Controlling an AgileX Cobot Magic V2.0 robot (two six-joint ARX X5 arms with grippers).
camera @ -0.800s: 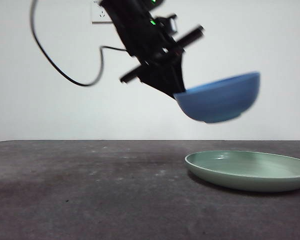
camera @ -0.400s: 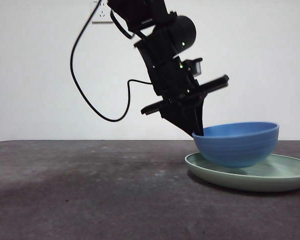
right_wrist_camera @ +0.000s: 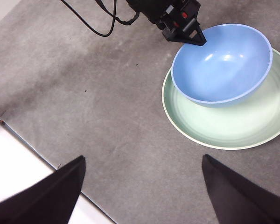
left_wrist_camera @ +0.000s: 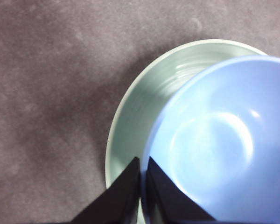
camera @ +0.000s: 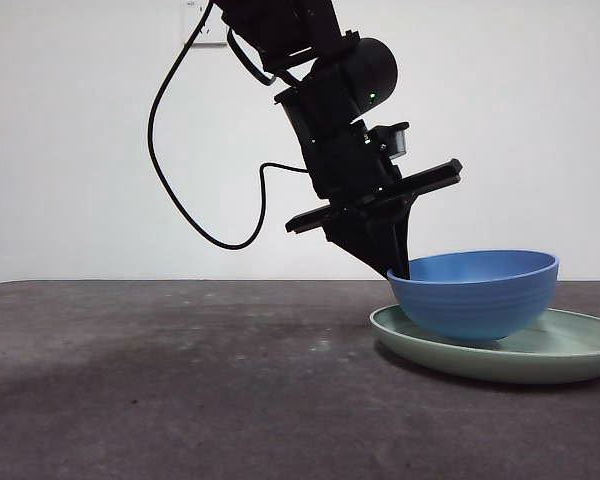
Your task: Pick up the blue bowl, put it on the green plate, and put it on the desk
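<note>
- The blue bowl [camera: 474, 293] sits inside the green plate [camera: 570, 352], off-centre toward the side where the arm comes in; in the front view its base appears to touch the plate, though it may still carry a slight tilt.
- The left gripper [left_wrist_camera: 142, 175] has its jaws pinched on the bowl's rim, one jaw inside the wall and one outside.
- The rim is clamped at the point nearest that arm, so the rest of the bowl lies straight out beyond the jaws, across the plate.
- The right gripper [right_wrist_camera: 140, 163] hangs high above the worktop [right_wrist_camera: 84, 93] near its front edge, jaws spread wide and empty, well apart from bowl and plate.
- My reading: the left arm is the one placed to act; for release, the jaws need only part and lift clear of the rim without dragging it.
</note>
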